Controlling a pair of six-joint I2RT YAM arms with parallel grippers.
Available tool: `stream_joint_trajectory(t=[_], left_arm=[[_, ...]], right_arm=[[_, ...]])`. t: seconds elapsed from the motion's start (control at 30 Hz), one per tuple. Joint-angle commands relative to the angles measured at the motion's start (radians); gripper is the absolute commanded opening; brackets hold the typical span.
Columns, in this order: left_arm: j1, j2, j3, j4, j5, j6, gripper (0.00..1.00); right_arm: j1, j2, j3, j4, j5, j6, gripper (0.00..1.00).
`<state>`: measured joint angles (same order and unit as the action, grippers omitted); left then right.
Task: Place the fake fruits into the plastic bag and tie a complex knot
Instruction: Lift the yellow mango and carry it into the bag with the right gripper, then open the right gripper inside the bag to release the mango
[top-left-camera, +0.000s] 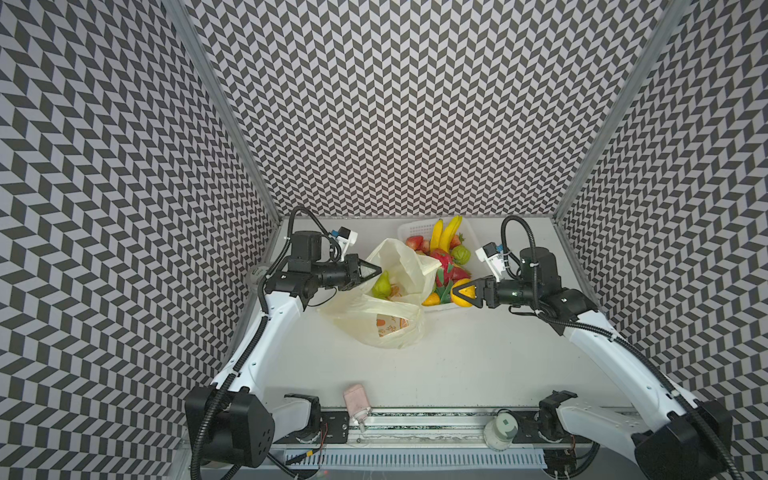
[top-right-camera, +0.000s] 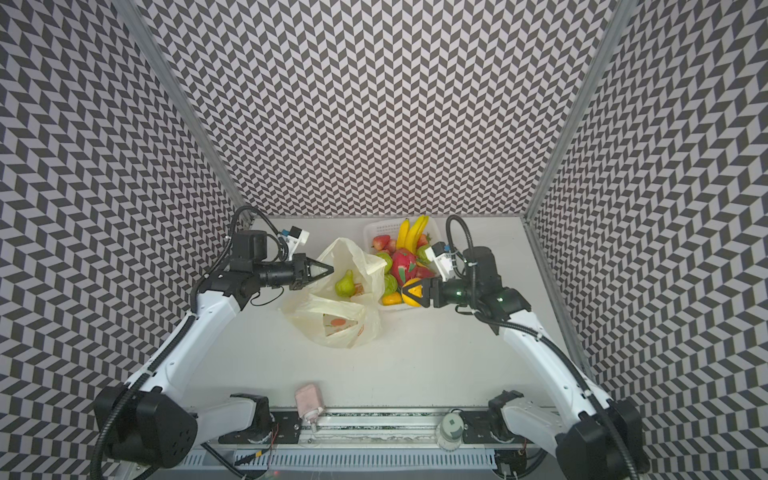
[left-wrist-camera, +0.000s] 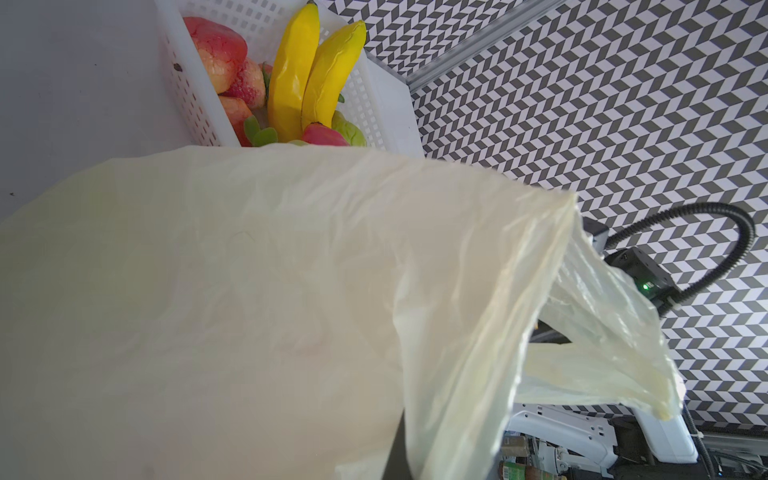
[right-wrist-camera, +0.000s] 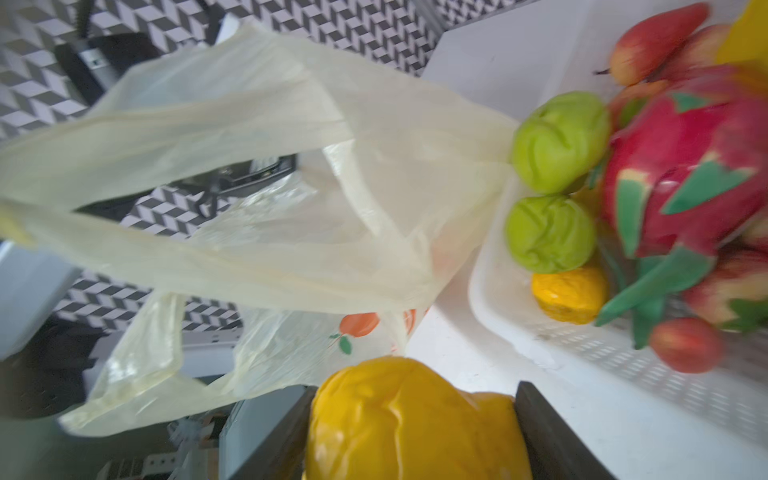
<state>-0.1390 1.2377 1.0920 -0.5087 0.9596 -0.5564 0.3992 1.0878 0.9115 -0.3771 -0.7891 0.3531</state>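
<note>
Right gripper (top-left-camera: 457, 291): jaws pinch orange (right-wrist-camera: 415, 419), at 3 o'clock of plastic bag (top-left-camera: 386, 328). Guess: orange goes into bag next.
Left gripper (top-left-camera: 377, 271): pressed together on bag rim at 9 o'clock. It holds mouth up and open so fruit can drop in.
Green pear (top-left-camera: 381, 286) already inside bag.
Basket (top-left-camera: 415, 229) at 1 o'clock of bag; bananas (top-left-camera: 444, 232), dragon fruit (top-left-camera: 442, 262) and more wait there.
No knot yet.
</note>
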Motion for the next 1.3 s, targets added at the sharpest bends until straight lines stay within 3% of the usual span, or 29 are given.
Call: stream_joint_trajectory(t=[0.0,0.2,0.43,0.67,1.13,1.27], left_arm=[[-0.013,0.000,0.027,0.027,-0.010,-0.012,0.00],[-0.025,-0.004,0.031,0.026,-0.020,-0.017,0.00],[-0.033,-0.022,0.028,0.019,-0.022,-0.021,0.00],[-0.036,-0.048,0.031,0.006,-0.018,-0.019,0.00],[-0.064,-0.079,-0.013,0.091,-0.015,-0.093,0.00],[-0.065,-0.083,-0.020,0.135,-0.018,-0.126,0.00]], right_arm=[[0.093,-0.054,-0.033,0.147,-0.051,0.132,0.41],[0.232,-0.048,-0.065,0.306,-0.051,0.253,0.41],[0.333,0.079,-0.049,0.495,0.047,0.360,0.40],[0.336,0.254,0.079,0.539,0.164,0.323,0.40],[0.340,0.461,0.205,0.663,0.160,0.402,0.43],[0.342,0.472,0.203,0.630,0.168,0.378,0.50]])
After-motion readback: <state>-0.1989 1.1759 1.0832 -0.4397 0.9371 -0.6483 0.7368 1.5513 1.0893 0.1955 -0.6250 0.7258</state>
